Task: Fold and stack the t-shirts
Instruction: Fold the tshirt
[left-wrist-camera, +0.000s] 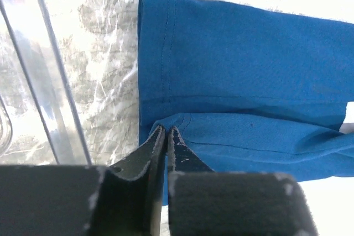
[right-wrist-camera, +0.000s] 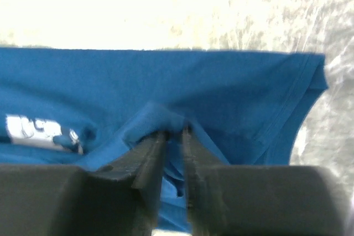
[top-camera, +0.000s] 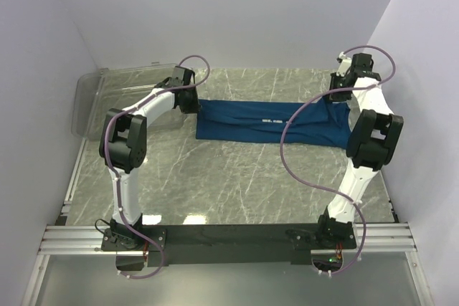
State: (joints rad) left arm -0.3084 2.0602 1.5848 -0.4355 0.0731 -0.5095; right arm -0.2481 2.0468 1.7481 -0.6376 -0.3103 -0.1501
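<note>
The left fingers (left-wrist-camera: 167,135) are pressed together on the folded hem corner of the dark blue cotton t-shirt (left-wrist-camera: 243,75), with only a sliver of gap between their tips. The right fingers (right-wrist-camera: 171,136) are clamped on a small tented ridge of the same cloth, and a pale grey-white printed patch (right-wrist-camera: 33,128) lies near them. Between the two pairs of fingers the t-shirt lies as a long band on the grey marble-patterned table (top-camera: 215,177).

The left bite is shallow, right at the edge, so a firm pull could let the hem slip free and the fold collapse. How many layers each pinch has caught is hidden, and probably not all. Loose lower layers would drag and wrinkle. Just beside the left fingers stands the wall of a clear plastic bin (left-wrist-camera: 47,81), which a sideways swing could knock.
</note>
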